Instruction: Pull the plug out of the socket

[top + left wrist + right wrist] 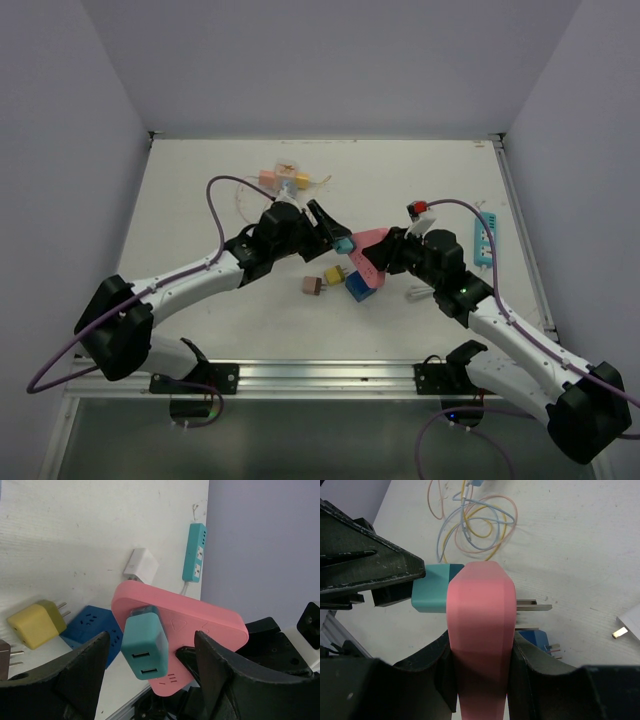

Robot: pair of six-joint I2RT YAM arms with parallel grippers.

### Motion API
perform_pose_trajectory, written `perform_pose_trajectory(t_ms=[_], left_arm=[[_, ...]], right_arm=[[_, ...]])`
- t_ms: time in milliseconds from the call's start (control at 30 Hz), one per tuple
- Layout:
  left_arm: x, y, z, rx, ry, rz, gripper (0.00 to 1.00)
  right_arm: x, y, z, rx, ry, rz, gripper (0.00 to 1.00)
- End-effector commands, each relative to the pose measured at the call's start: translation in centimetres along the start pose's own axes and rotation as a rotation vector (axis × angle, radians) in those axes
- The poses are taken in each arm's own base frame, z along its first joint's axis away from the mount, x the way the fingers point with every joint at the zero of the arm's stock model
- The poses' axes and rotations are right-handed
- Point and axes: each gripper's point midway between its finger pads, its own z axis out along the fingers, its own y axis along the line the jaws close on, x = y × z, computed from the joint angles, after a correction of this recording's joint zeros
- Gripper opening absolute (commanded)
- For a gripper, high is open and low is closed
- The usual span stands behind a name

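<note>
A pink socket block (372, 250) is held off the table, pinched between my right gripper's (388, 256) jaws; in the right wrist view the block (480, 615) fills the gap of that gripper (480, 647). A teal plug (344, 245) with two USB slots sits in the block's face, seen clearly in the left wrist view (145, 642) and the right wrist view (431, 594). My left gripper (150, 637) is open, its jaws on either side of the teal plug with a gap on each side. It also shows from above (334, 236).
Under the block lie a blue cube socket (360, 287), a yellow plug (334, 275) and a brown plug (312, 286). A white adapter (418, 293) and a teal power strip (484, 240) lie at the right. Loose cables and small plugs (285, 180) lie at the back.
</note>
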Motion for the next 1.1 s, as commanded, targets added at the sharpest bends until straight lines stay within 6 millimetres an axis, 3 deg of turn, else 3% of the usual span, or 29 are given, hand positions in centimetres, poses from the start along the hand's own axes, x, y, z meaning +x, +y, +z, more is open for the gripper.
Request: perform_pose_trajectory(t_ms=[0, 267, 400, 533, 800, 1067], left_arm=[[-0.2, -2.2, 0.2, 0.033, -0.017, -0.012, 0.71], [0.9, -1.6, 0.6, 0.011, 0.008, -0.021, 0.49], [1.3, -1.6, 0.7, 0.009, 0.016, -0.020, 0.29], [1.0, -1.5, 0.3, -0.004, 0.003, -0.044, 0.01], [1.2, -1.1, -1.0, -0.001, 0.002, -0.119, 0.00], [-0.5, -1.8, -3.1, 0.008, -0.079, -0.144, 0.00]], right_arm=[[-4.3, 3.2, -0.3, -0.103, -0.123, -0.022, 0.00], [-4.2, 3.3, -0.1, -0.111, -0.118, -0.019, 0.00], [-4.0, 3.0, 0.1, -0.103, -0.116, -0.018, 0.00], [-3.5, 1.8, 0.2, -0.055, -0.117, -0.018, 0.00], [-1.9, -2.1, 0.0, 0.110, -0.136, -0.001, 0.00], [-1.0, -5.9, -0.6, 0.289, -0.140, -0.003, 0.00]])
